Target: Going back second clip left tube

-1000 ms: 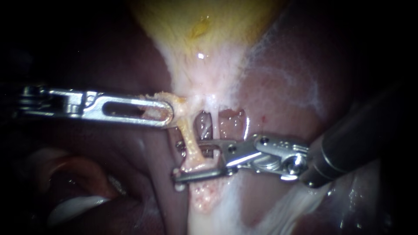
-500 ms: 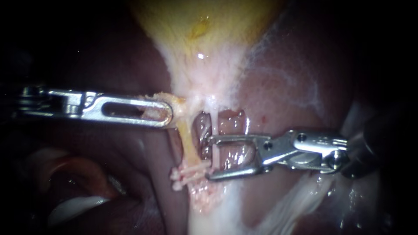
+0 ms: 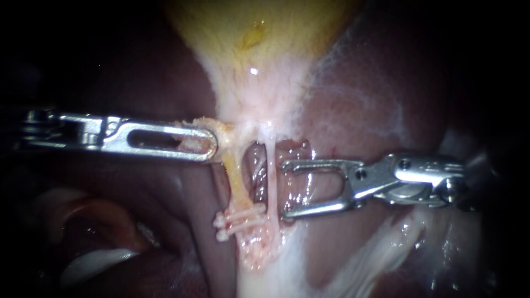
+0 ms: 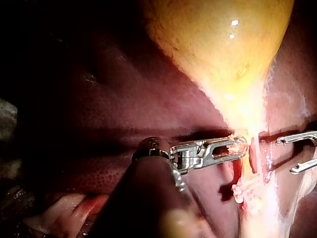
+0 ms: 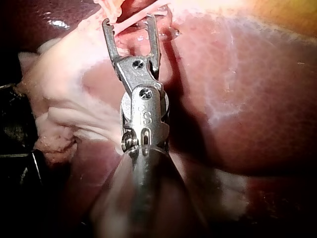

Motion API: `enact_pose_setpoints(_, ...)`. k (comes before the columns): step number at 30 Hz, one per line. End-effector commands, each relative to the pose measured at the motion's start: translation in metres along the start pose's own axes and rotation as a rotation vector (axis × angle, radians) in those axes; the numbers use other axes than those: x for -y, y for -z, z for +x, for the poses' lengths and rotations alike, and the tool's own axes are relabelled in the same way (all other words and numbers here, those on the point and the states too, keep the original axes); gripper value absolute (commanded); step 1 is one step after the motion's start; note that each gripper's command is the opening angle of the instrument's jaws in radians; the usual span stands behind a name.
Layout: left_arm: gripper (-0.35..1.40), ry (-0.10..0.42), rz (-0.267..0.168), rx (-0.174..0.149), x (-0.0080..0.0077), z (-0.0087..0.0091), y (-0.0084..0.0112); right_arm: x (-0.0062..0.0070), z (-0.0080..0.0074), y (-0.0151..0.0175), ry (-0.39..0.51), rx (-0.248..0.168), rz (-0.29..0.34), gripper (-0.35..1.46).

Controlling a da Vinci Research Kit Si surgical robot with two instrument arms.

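Two white clips (image 3: 240,219) sit side by side across low end of left tube (image 3: 236,179). My R instrument (image 3: 284,189) is just beside them, jaws wide apart, not touching clips. L instrument (image 3: 213,144) jaws clamp fatty tissue (image 3: 225,128) at tube's top.

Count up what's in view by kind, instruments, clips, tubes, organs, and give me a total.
Instruments: 2, left instrument and right instrument
Clips: 2, upper clip and lower clip, both on the left tube
Tubes: 2, left tube and right tube
Gallbladder: 1
Liver: 1
Total: 8
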Motion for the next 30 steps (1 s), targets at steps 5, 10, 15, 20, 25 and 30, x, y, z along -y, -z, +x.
enact_pose_setpoints(5, -0.35, 0.0, 0.0, 0.0, 0.0, 0.0, -0.0001, -0.0004, 0.0014, 0.0026, 0.027, 0.001, -0.015, 0.5)
enact_pose_setpoints(10, -0.35, -0.001, -0.001, 0.002, -0.0003, 0.0, -0.0005, -0.0004, 0.0019, 0.0037, 0.034, 0.001, -0.012, 0.5)
enact_pose_setpoints(15, -0.35, -0.007, -0.004, 0.006, -0.0016, 0.0, -0.0018, -0.0003, 0.0019, 0.0038, 0.034, 0.001, -0.011, 0.5)
enact_pose_setpoints(20, -0.35, -0.013, -0.008, 0.013, -0.0036, -0.0004, -0.0038, -0.0001, 0.002, 0.0039, 0.034, 0.001, -0.01, 0.5)
enact_pose_setpoints(25, -0.35, -0.022, -0.02, 0.01, -0.0049, -0.001, -0.0057, 0.0001, 0.002, 0.0039, 0.034, 0.0, -0.007, 0.5)
enact_pose_setpoints(30, -0.35, -0.024, -0.022, 0.005, -0.0053, -0.0009, -0.0065, 0.0002, 0.0022, 0.0039, 0.034, 0.0, -0.007, 0.5)
